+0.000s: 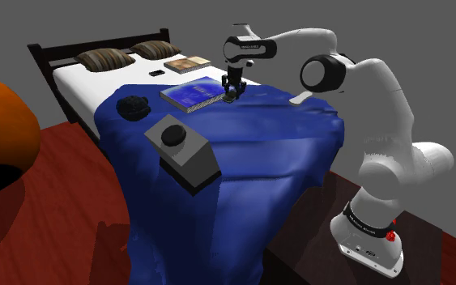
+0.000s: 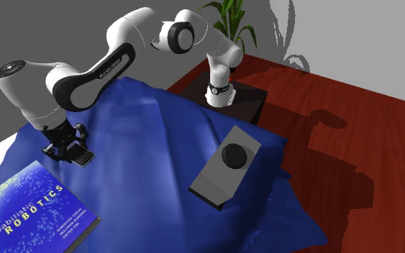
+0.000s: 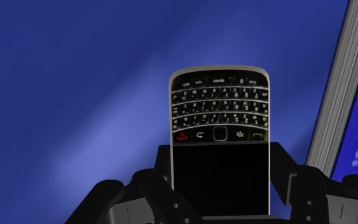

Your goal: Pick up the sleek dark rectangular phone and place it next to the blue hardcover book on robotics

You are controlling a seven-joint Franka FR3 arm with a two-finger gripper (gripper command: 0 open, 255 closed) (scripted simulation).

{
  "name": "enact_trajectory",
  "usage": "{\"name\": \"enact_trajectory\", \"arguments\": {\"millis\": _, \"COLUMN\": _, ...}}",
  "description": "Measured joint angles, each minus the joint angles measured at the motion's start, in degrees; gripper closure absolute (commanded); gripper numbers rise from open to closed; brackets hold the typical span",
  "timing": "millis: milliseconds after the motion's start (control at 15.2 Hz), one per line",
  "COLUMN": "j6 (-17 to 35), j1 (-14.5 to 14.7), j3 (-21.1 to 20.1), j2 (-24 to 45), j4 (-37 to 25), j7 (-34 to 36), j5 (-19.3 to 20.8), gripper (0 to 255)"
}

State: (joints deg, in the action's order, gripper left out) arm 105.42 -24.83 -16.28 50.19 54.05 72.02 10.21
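A black keypad phone with a dark screen sits between my gripper's two fingers, which clasp its sides at the screen end. In the second exterior view the phone hangs tilted at the gripper, just over the blue blanket. The blue Robotics book lies flat a short way from it. Its page edge and cover run alongside the phone. In the shoulder view the gripper is at the book's right edge.
A grey wedge box with a black knob rests on the blanket nearer the foot of the bed. A black lump lies to the book's left. Two pillows and another book are at the bed's head.
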Motion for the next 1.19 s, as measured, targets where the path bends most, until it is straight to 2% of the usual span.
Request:
{"name": "enact_trajectory", "arguments": {"millis": 462, "j6": 4.8, "j1": -0.4, "j3": 0.2, "j2": 1.2, "j4": 3.6, "j7": 0.2, "j5": 0.3, "gripper": 255}}
{"name": "enact_trajectory", "arguments": {"millis": 924, "j6": 5.4, "j1": -0.4, "j3": 0.2, "j2": 1.4, "j4": 4.1, "j7": 0.2, "j5": 0.3, "gripper": 255}}
{"name": "enact_trajectory", "arguments": {"millis": 990, "j6": 5.4, "j1": -0.4, "j3": 0.2, "j2": 1.4, "j4": 4.1, "j7": 0.2, "j5": 0.3, "gripper": 0}}
{"name": "enact_trajectory", "arguments": {"millis": 1188, "j6": 5.4, "j1": -0.4, "j3": 0.2, "j2": 1.4, "j4": 4.1, "j7": 0.2, "j5": 0.3, "gripper": 0}}
